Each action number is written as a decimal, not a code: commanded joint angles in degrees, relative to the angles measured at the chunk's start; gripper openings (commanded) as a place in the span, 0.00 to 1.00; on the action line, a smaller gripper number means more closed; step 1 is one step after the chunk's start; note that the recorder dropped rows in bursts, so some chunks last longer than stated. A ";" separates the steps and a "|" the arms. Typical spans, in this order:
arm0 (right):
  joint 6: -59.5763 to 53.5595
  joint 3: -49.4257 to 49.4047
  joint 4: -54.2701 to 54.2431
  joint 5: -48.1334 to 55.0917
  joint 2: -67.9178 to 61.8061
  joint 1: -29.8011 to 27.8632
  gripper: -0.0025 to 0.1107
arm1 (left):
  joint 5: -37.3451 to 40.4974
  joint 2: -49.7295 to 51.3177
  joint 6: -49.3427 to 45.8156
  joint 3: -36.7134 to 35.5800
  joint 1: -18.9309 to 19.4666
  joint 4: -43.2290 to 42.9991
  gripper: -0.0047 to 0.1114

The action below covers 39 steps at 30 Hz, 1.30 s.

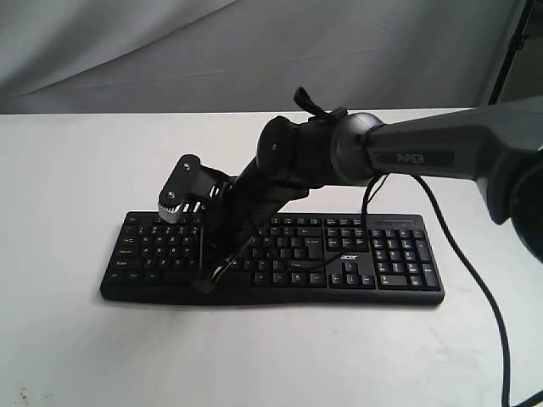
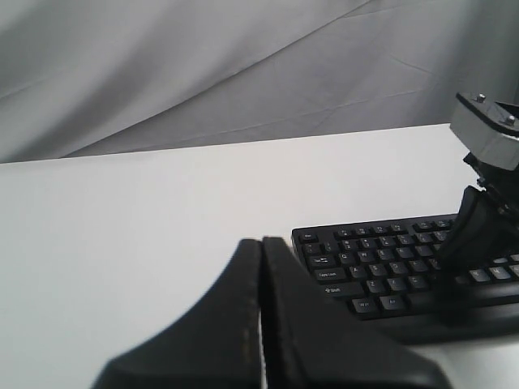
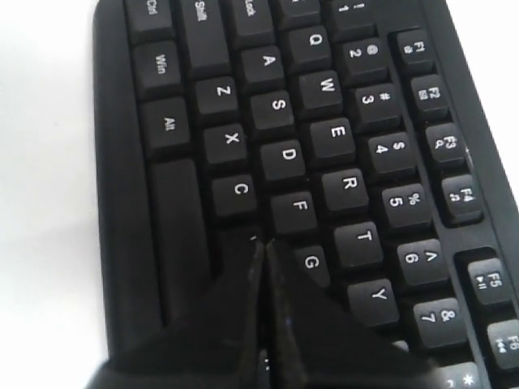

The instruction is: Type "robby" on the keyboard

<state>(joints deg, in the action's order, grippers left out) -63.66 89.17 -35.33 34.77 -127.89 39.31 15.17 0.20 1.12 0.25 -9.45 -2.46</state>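
Plain white table (image 1: 68, 339), a creased grey cloth backdrop (image 1: 127, 51) hanging behind its far edge.

One keyboard (image 1: 382, 254); one left end effector (image 2: 261, 241), one right end effector (image 3: 261, 245); one table (image 1: 76, 339).

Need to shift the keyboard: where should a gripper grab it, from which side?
Probably the short end of the keyboard by the number pad, coming in low from the exterior view's right. It lies flat, long and thin, so only an edge suits fingers; the right gripper covers the letter keys, leaving that end free.
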 commanded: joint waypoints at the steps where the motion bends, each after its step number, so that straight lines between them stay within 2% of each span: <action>1: -0.27 -0.08 0.16 0.57 -0.51 0.17 0.02 | -0.31 -0.20 0.16 -0.25 -0.36 -0.27 0.04; 24: -0.29 0.34 0.16 -3.92 2.85 -0.02 0.02 | -0.31 -0.20 0.16 -0.25 -0.36 -0.27 0.04; 32: 1.16 6.61 0.39 1.43 -1.15 -1.81 0.02 | -0.31 -0.20 0.16 -0.25 -0.36 -0.27 0.04; 39: 5.10 7.36 3.29 1.93 -2.48 -3.01 0.02 | -0.31 -0.20 0.16 -0.25 -0.36 -0.27 0.04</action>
<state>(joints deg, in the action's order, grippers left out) -59.78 96.15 -32.89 36.15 -130.29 37.07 15.17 0.20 1.12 0.25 -9.45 -2.46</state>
